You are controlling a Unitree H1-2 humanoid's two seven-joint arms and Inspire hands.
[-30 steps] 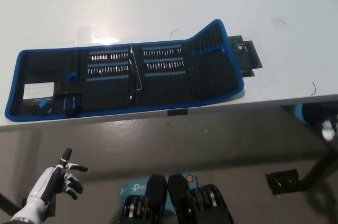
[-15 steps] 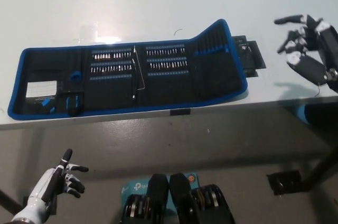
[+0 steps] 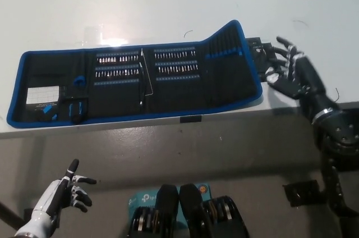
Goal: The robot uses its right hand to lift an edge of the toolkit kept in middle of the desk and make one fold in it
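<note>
A long black toolkit (image 3: 134, 83) with a blue border lies unrolled across the white desk (image 3: 168, 2), showing rows of bits and small tools. Its right end is slightly raised, and a black flap (image 3: 259, 53) sticks out beyond it. My black right hand (image 3: 291, 72) is open just right of that flap, fingers spread and reaching onto its outer edge; I cannot tell if they touch it. My white left hand (image 3: 59, 196) rests open below the desk edge at the lower left.
The desk's front edge (image 3: 168, 126) runs across the middle of the picture, with grey floor below it. A teal box (image 3: 137, 198) lies on the floor. A dark bracket (image 3: 300, 193) sits on the floor at the lower right.
My right hand has moved up and leftward from the far right to the toolkit's right flap. One second ago it was out of view. The left hand has barely moved.
</note>
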